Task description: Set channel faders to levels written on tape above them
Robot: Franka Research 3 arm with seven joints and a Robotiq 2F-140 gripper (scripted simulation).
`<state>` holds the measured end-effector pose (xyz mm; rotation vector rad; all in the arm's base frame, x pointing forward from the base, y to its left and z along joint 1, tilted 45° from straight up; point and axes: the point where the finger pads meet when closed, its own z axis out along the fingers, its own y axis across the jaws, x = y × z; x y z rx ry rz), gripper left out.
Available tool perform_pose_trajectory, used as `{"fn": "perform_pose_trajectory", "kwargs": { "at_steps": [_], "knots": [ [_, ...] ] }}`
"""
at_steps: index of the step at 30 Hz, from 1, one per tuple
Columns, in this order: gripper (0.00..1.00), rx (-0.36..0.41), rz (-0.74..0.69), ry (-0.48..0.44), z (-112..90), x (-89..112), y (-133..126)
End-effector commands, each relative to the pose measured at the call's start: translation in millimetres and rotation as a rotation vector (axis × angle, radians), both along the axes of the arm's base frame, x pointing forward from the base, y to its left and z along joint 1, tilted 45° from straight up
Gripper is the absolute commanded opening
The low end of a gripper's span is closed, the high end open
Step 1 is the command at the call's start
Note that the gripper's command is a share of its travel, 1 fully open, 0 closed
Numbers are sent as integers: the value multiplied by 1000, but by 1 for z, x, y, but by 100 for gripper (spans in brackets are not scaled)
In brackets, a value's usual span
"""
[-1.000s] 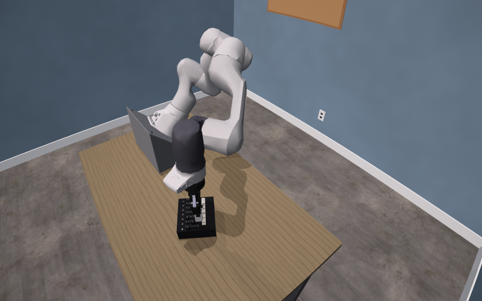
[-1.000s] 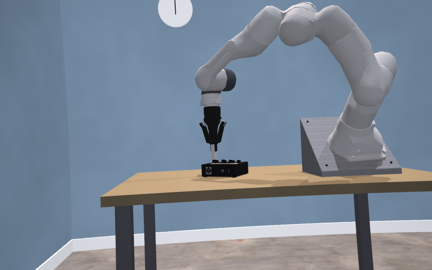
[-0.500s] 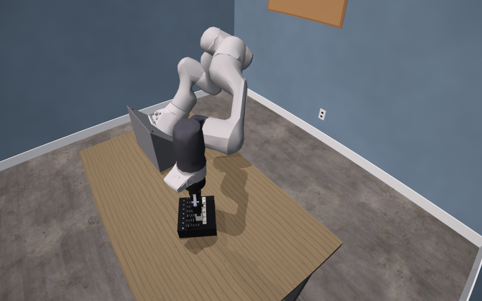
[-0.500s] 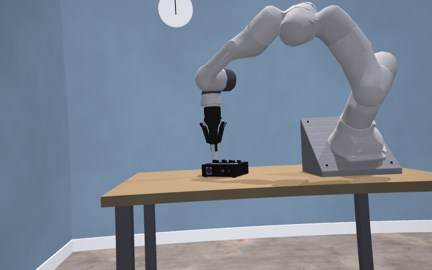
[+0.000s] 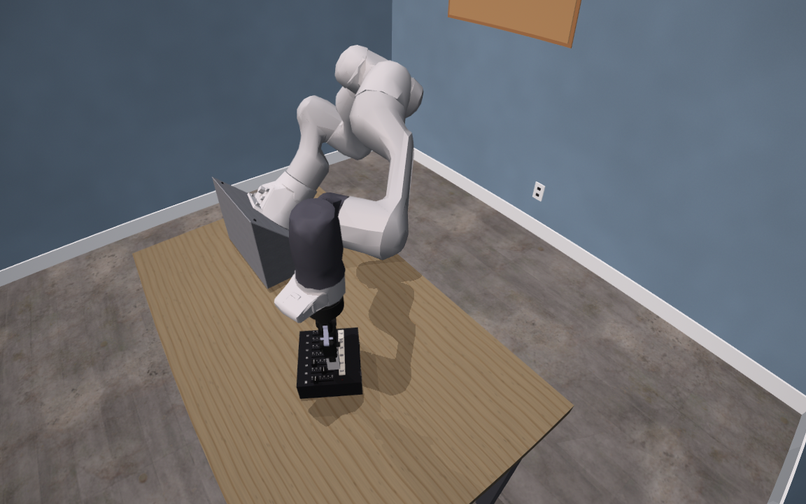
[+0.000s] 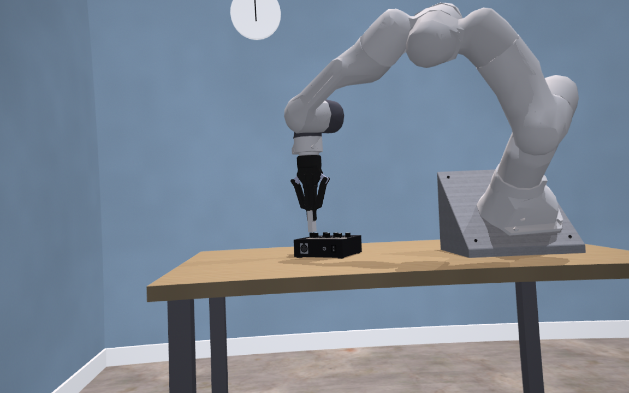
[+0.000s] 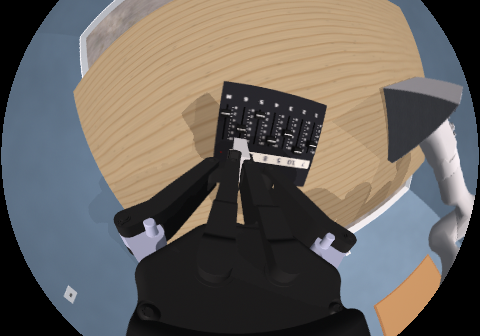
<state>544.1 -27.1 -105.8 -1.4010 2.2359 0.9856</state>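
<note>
The black lighting desk (image 5: 326, 365) stands flat on the wooden table. It also shows in the side view (image 6: 327, 245) and in the wrist view (image 7: 270, 132). Several faders run across its top, and a pale tape strip (image 7: 276, 160) lies along one edge. My gripper (image 5: 329, 337) points straight down with its fingers shut and nothing between them. In the wrist view the pale fingertips (image 7: 238, 146) hang over the tape end of the slots near the desk's left side. In the side view the tips (image 6: 311, 227) reach about cap height. I cannot tell whether they touch a cap.
The grey wedge base of the arm (image 5: 249, 232) stands at the back of the table; it also shows in the side view (image 6: 502, 215). The desk sits mid-table, away from the edges.
</note>
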Motion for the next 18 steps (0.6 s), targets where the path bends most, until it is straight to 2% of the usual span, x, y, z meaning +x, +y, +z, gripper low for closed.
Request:
{"fn": "perform_pose_trajectory", "kwargs": {
  "at_steps": [1,18],
  "knots": [
    [0,1,0,-2,-1,1,3],
    [0,1,0,-2,-7,0,9]
  ]
}}
